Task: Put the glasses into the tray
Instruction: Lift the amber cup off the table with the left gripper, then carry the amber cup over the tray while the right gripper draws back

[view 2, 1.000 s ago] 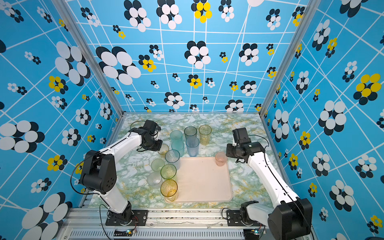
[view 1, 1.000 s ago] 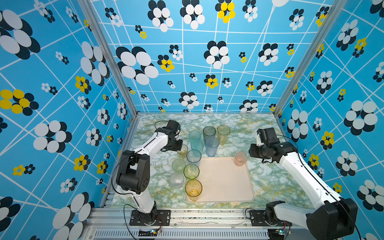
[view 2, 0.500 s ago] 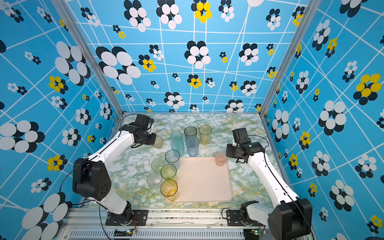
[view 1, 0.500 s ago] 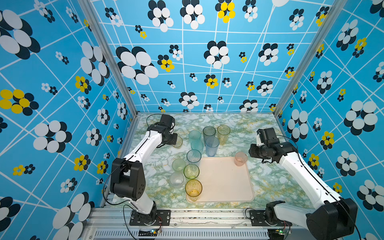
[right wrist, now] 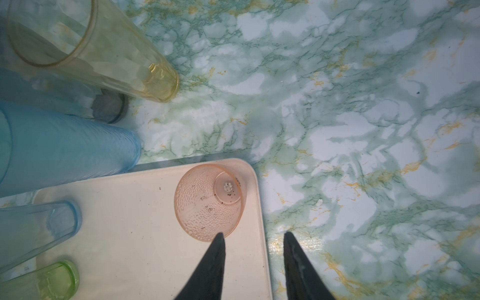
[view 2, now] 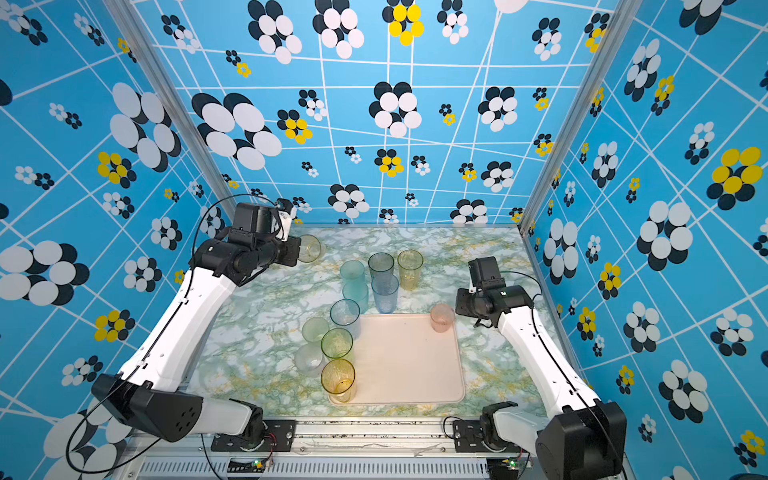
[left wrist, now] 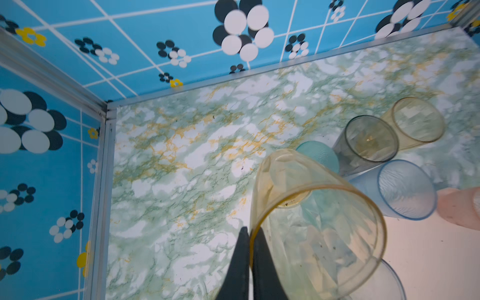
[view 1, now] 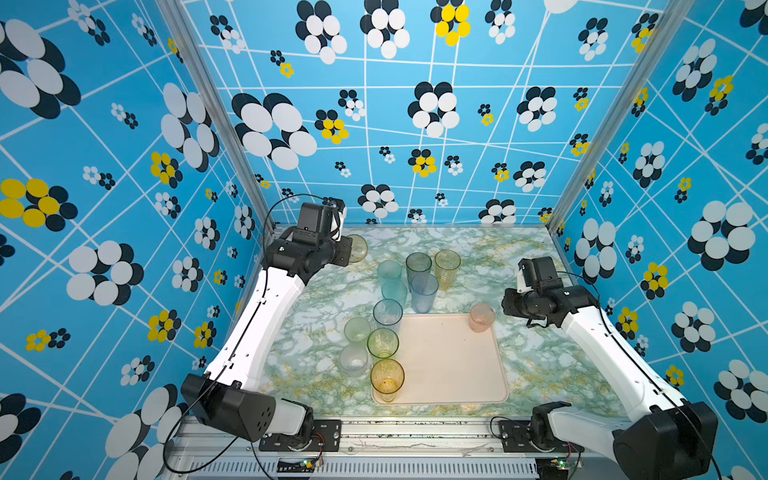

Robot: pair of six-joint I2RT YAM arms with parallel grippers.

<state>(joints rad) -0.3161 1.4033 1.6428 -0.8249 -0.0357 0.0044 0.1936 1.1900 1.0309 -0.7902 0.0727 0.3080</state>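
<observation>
My left gripper (left wrist: 250,233) is shut on the rim of a short amber glass (left wrist: 317,223). In both top views that glass (view 1: 356,248) (view 2: 309,248) hangs tilted near the table's back left corner. The cream tray (view 1: 449,365) (view 2: 407,365) lies front centre. A short pink glass (view 1: 481,318) (right wrist: 209,201) stands in its far right corner. My right gripper (right wrist: 253,237) is open just beside the pink glass, over the tray's edge, holding nothing. A blue glass (view 1: 387,313), a green glass (view 1: 382,343) and an amber glass (view 1: 387,378) stand along the tray's left edge.
Behind the tray stand tall glasses: teal (view 1: 389,272), grey (view 1: 418,266), amber (view 1: 447,266) and blue (view 1: 424,293). A short pale green glass (view 1: 356,330) and a clear one (view 1: 353,359) stand left of the tray. Patterned walls close in three sides.
My left arm has lifted the short amber glass from beside the teal glasses almost straight up. The right arm has stayed still.
</observation>
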